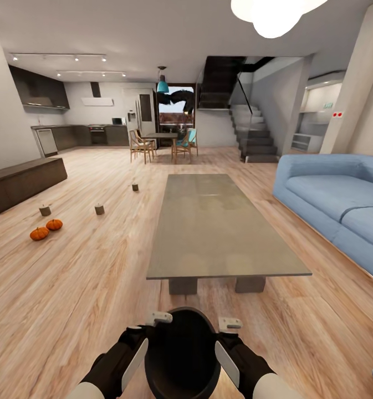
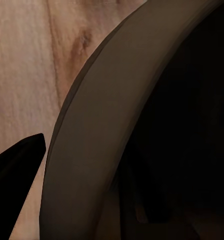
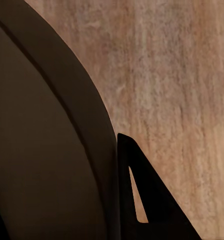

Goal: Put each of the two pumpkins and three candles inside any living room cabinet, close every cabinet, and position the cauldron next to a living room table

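Head view: the black cauldron (image 1: 182, 354) is held low over the floor (image 1: 86, 288) between both arms, just before the near short edge of the grey table (image 1: 219, 233). The left gripper (image 1: 147, 327) and right gripper (image 1: 230, 332) pinch opposite sides of its rim, which shares the load. Two pumpkins (image 1: 46, 229) and three candles (image 1: 99, 209) lie on the floor between the table and the dark cabinet (image 1: 25, 183), whose fronts look closed.

Left wrist view: one dark finger (image 2: 17, 170) lies outside the rim (image 2: 87, 150); probably clamped.

Right wrist view: one finger (image 3: 142, 200) touches the wall's outside.
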Controlling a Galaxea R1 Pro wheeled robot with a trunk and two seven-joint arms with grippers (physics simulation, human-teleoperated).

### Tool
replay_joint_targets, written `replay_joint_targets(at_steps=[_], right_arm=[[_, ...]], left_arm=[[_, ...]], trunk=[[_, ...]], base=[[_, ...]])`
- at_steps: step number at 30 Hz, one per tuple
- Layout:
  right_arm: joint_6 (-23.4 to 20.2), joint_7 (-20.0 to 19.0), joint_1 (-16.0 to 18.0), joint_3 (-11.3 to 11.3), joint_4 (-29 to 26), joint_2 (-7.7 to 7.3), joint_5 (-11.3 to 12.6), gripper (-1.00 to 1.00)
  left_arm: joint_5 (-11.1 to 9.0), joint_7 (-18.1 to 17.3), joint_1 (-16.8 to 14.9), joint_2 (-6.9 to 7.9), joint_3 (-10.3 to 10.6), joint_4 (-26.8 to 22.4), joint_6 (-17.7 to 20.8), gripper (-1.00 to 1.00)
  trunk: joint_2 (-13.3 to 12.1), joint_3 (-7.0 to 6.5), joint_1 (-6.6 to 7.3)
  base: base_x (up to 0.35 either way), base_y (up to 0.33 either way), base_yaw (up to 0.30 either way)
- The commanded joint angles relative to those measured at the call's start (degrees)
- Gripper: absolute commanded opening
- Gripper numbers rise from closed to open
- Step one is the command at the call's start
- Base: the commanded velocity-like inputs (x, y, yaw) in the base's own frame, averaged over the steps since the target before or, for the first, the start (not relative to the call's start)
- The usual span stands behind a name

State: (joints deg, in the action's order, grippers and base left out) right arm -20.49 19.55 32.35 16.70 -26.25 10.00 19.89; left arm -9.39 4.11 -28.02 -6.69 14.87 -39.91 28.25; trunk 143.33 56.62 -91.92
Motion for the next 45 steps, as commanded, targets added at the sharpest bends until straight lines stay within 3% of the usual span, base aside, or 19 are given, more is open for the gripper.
replay_joint_targets(at_steps=[1,31,45], right_arm=[[0.0,0.4,0.1,0.7,-3.0,0.0,0.4,-1.0],[0.0,0.4,0.1,0.7,-3.0,0.0,0.4,-1.0],[0.0,0.4,0.1,0.7,-3.0,0.0,0.4,-1.0]], left_arm=[[-1.5,0.5,0.0,1.24,0.5,0.0,0.2,-1.0],[-1.5,0.5,0.0,1.24,0.5,0.0,0.2,-1.0],[-1.5,0.5,0.0,1.24,0.5,0.0,0.2,-1.0]], trunk=[[0.0,0.06,0.01],[0.0,0.06,0.01],[0.0,0.06,0.01]], base=[[0.027,0.0,0.0],[0.122,0.0,0.0],[0.01,0.0,0.0]])
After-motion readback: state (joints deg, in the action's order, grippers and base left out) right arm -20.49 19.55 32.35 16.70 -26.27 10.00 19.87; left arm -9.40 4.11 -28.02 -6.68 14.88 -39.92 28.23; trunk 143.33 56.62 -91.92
